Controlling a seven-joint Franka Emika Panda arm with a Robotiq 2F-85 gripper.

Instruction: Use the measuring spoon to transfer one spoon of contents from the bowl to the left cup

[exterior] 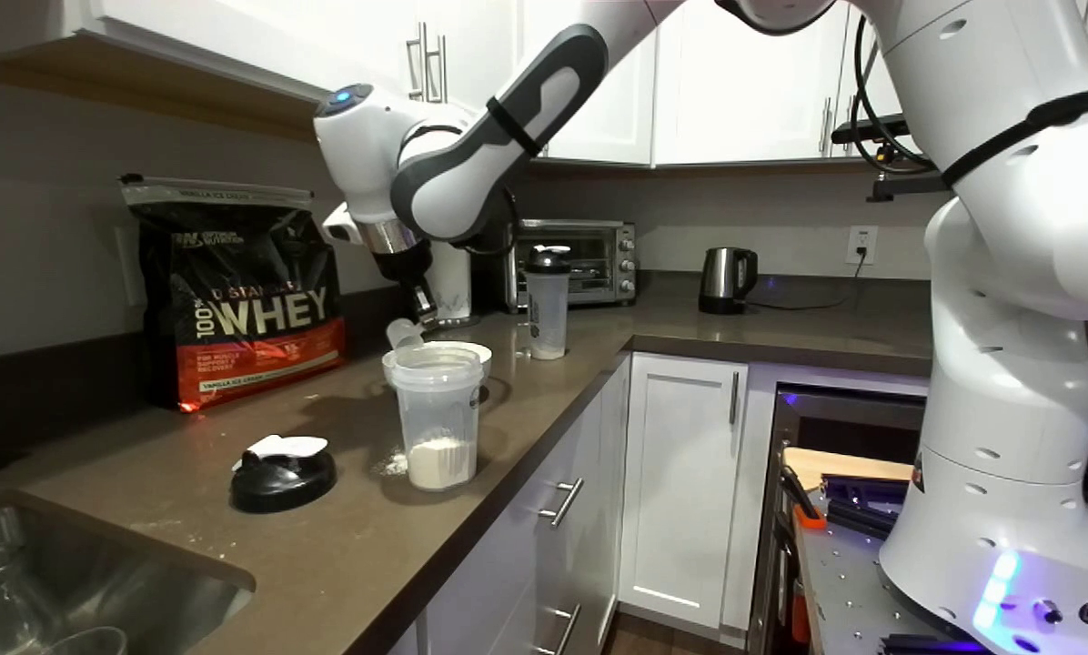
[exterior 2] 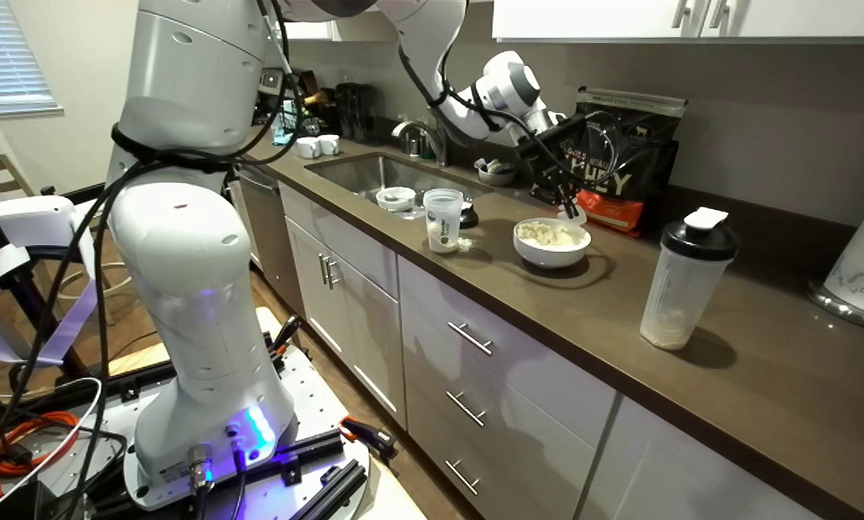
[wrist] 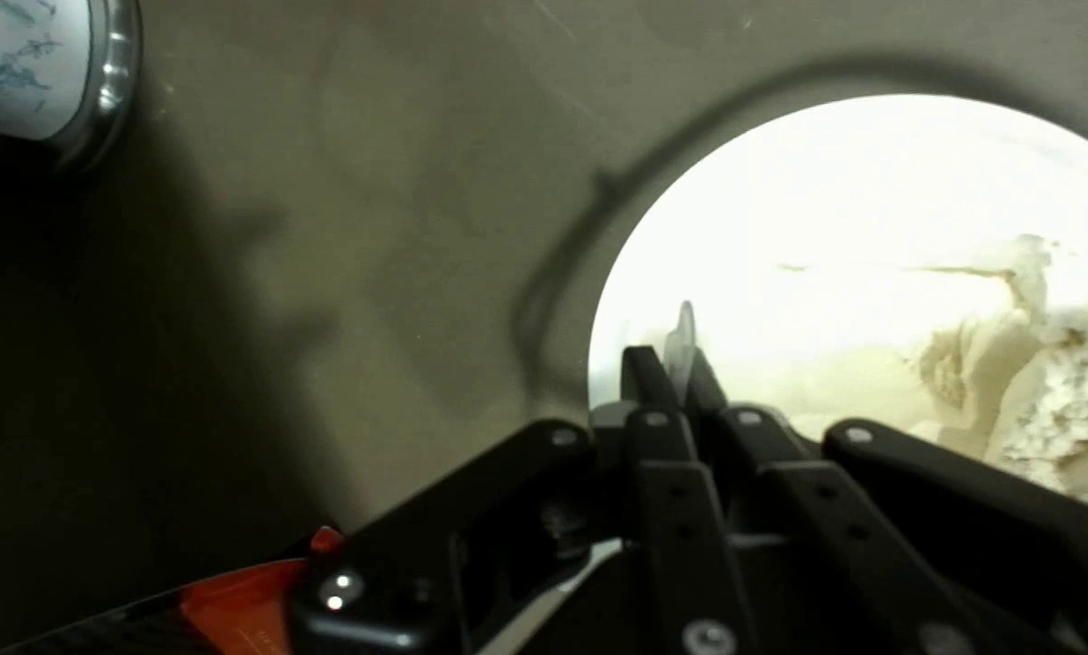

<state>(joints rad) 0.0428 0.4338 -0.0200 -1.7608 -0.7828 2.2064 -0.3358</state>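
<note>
A brown counter [exterior: 526,400] spans both exterior views. Left of centre in an exterior view, the gripper [exterior: 428,319] is clamped on the measuring spoon [exterior: 405,333], near the rim of the white bowl [exterior 2: 549,257]. In an exterior view the bowl, holding pale powder [exterior 2: 547,232], sits right of centre; the left cup [exterior 2: 443,217], open-topped, stands mid-frame.

In an exterior view the forearm [exterior: 544,105] is slanting downward, the wrist [exterior: 367,168] is leaning at its lower end, and the claw [wrist: 678,371] (its black fingers [wrist: 646,380] nearly meeting) is pointing down, gripping.
</note>
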